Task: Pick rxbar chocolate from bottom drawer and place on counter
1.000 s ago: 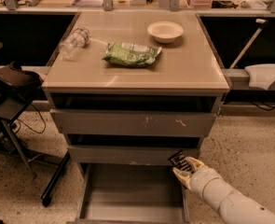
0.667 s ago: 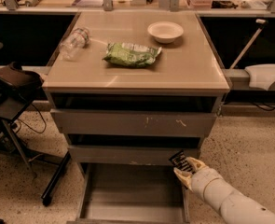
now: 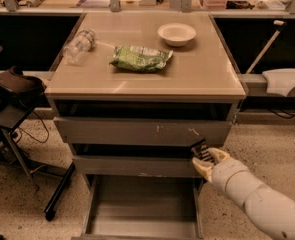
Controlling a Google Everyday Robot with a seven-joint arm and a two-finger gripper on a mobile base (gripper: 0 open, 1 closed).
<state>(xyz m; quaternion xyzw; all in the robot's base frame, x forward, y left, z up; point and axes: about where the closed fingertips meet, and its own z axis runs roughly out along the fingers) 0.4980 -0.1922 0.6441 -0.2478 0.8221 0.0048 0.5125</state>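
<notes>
The rxbar chocolate (image 3: pixel 200 149), a small dark flat wrapper, is pinched in my gripper (image 3: pixel 203 157), which is shut on it. The gripper hangs at the right front corner of the cabinet, level with the middle drawer's front and above the right side of the bottom drawer (image 3: pixel 142 224). That drawer is pulled out, and its grey inside shows nothing in it. The tan counter (image 3: pixel 202 71) lies well above the gripper. My white arm comes in from the lower right.
On the counter lie a green snack bag (image 3: pixel 141 58), a white bowl (image 3: pixel 176 34) and a clear bottle (image 3: pixel 78 46) on its side. The two upper drawers stand slightly ajar. A dark stool (image 3: pixel 14 86) stands at the left, a white object (image 3: pixel 286 81) at the right.
The gripper has risen a little with the dark bar in it, from just over the bottom drawer's right edge to the middle drawer's height.
</notes>
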